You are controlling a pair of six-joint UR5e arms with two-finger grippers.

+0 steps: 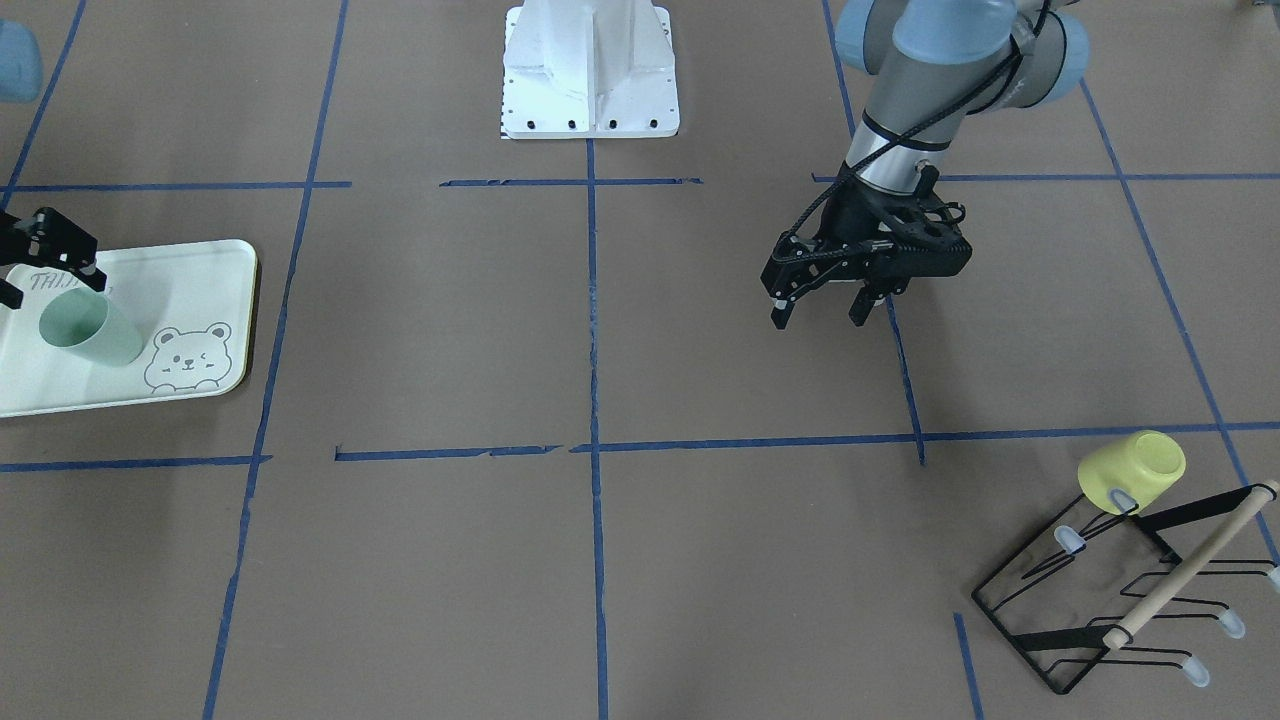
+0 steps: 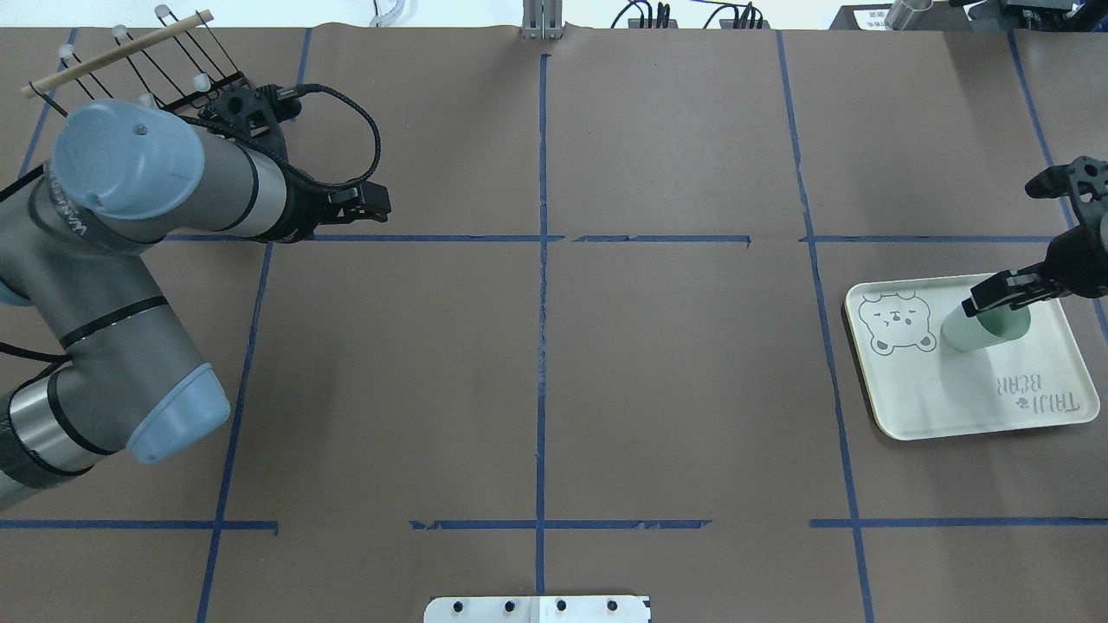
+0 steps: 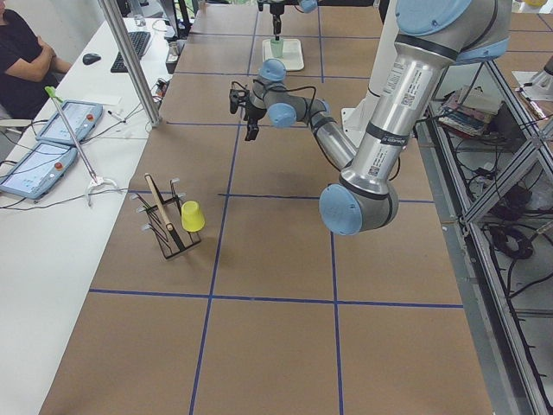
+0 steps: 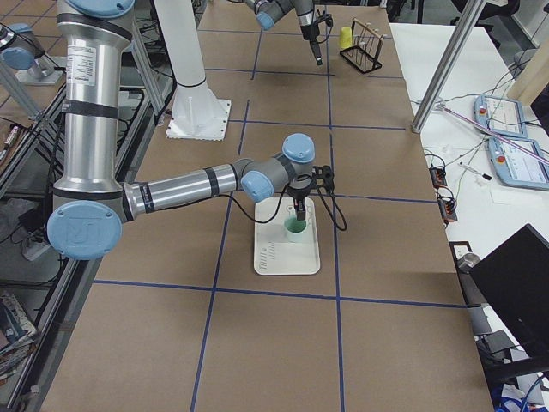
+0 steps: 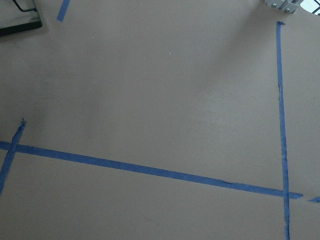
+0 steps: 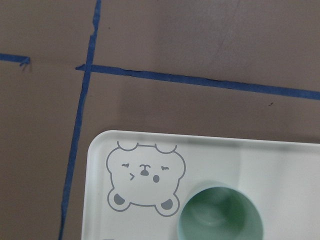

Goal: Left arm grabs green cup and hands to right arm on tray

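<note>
I see the table (image 1: 450, 330) covered in brown paper, marked into a grid with blue tape (image 1: 592, 300). The cream-green bear tray (image 1: 200, 270) lies flat on the robot's right side. A black wire cup rack (image 1: 1055, 640) stands well apart on the left, and the robot's white base plate (image 1: 590, 90) sits mid-edge.
</note>
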